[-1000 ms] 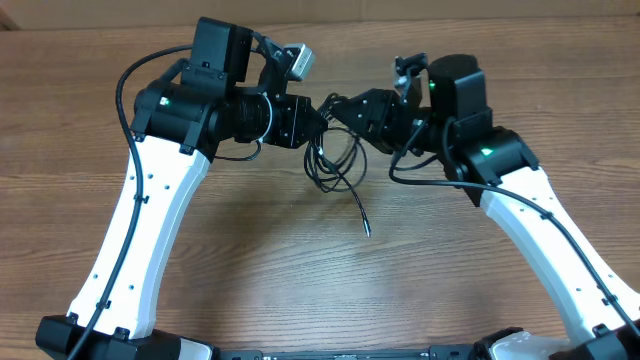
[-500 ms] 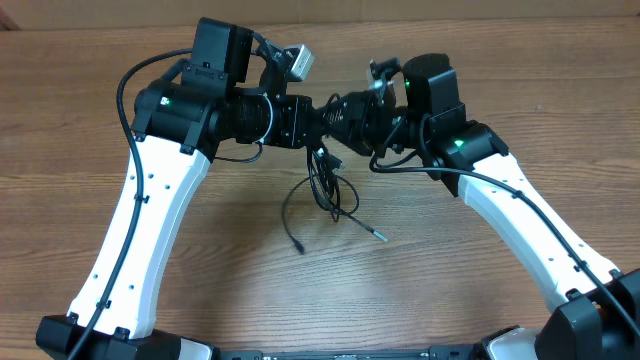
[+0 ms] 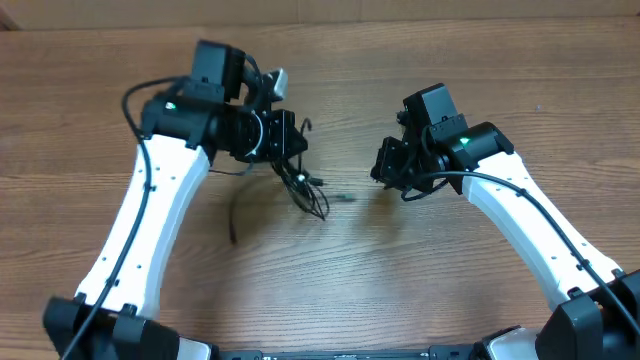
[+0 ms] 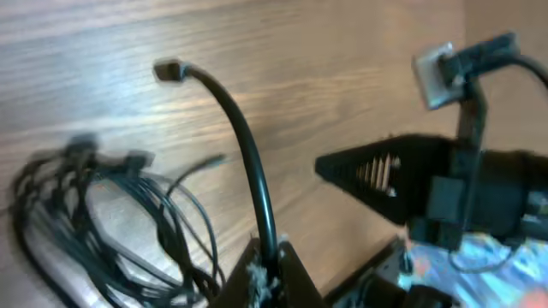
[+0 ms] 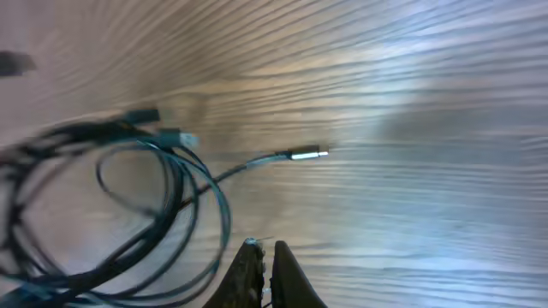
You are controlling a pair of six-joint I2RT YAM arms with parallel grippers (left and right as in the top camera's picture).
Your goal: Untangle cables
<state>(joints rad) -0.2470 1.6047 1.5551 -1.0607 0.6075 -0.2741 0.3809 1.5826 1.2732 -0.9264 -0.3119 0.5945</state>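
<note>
While the left gripper (image 3: 292,140) pinched the cables (image 3: 308,190) near the upper middle of the overhead view, the bundle hung down from it toward the lower right. Its long side ran from upper left to lower right. One short end stuck up just above the gripper. One thin strand (image 3: 235,212) was blurred and ran up and down at the lower left of the bundle. A silvery plug (image 3: 345,197) hung in the air just right of the bundle and pointed right, toward the right gripper (image 3: 383,172).

In the left wrist view, one thicker cord (image 4: 248,162) rose from between the gripper's fingers at the bottom edge. It bent over to the upper left and ended in a dark plug. The looped cords filled the lower left.

In the right wrist view, the right gripper's fingers (image 5: 287,274) were pressed together at the bottom edge. I could not tell if a thin cord was caught between them. The loops lay at the left, and the silvery plug (image 5: 308,154) pointed right near the middle.

Half a second before, both grippers had been close together over the bundle. Now they were well apart. The left one had swung left and taken the bundle with it. The right one had pulled back to the right and closed up.
</note>
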